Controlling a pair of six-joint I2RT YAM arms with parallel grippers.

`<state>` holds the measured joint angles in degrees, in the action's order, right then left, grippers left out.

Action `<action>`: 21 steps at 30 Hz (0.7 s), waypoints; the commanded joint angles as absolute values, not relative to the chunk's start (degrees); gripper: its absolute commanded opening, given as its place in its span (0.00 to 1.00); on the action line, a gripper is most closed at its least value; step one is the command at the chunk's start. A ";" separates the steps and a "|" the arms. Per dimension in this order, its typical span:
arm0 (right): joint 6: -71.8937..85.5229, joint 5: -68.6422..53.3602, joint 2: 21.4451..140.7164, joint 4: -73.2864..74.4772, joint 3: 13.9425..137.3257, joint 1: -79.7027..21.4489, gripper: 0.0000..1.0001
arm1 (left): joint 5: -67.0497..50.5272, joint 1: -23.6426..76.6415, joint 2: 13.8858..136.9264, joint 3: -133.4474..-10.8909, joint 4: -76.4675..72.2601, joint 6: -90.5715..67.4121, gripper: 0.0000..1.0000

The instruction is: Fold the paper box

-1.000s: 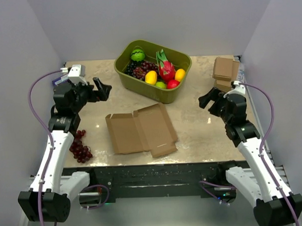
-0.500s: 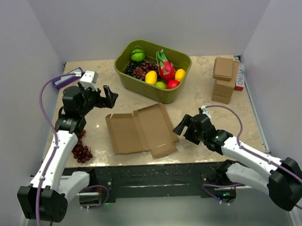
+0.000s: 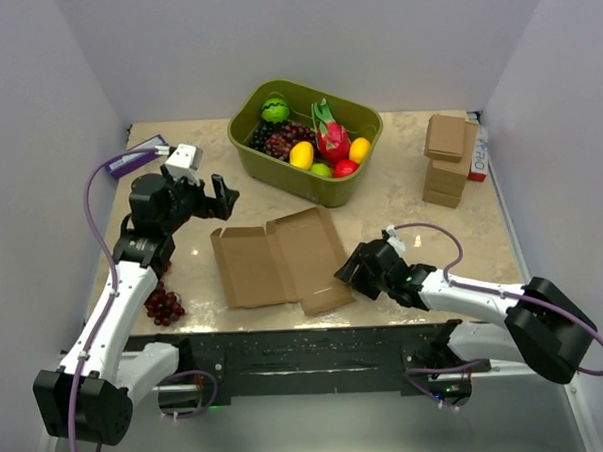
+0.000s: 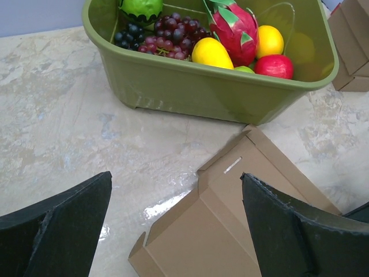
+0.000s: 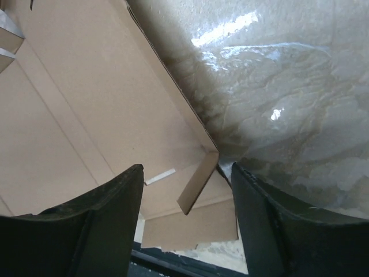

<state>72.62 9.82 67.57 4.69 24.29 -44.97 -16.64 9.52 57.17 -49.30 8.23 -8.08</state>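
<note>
The paper box [image 3: 281, 259] lies unfolded and flat on the marble table, a brown creased sheet with a small flap [image 5: 197, 183] standing up at its near right corner. My right gripper [image 3: 348, 269] is low at that corner. In the right wrist view its jaws [image 5: 185, 173] stand open on either side of the raised flap without touching it. My left gripper [image 3: 218, 195] hovers above the sheet's far left corner, wide open and empty. In the left wrist view the box [image 4: 253, 219] shows between and below those jaws [image 4: 176, 184].
A green tub [image 3: 279, 175] of toy fruit stands just behind the sheet. A bunch of dark grapes [image 3: 160, 297] lies by the left arm. Small brown boxes [image 3: 447, 160] are stacked at the far right. A purple packet [image 3: 138, 158] sits at the far left. The table's front edge is close to the sheet.
My right arm has swung from the far right down and left to the sheet's near right corner, and its jaws have narrowed. The left gripper has drifted slightly right toward the sheet.
</note>
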 commanded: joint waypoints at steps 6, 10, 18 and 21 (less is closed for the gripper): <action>74.97 16.16 68.82 4.65 24.35 -47.02 0.55 | -17.49 10.46 57.57 -49.04 6.42 -6.59 0.96; 75.32 17.57 67.76 5.36 23.29 -47.11 0.48 | -18.28 10.81 57.92 -49.04 6.42 -6.42 0.95; 74.89 20.39 66.88 5.28 22.24 -47.11 0.33 | -20.30 14.06 60.20 -49.22 6.59 -4.66 0.94; 74.36 20.65 66.71 4.75 22.15 -47.02 0.29 | -20.30 14.76 60.91 -49.48 7.03 -4.13 0.93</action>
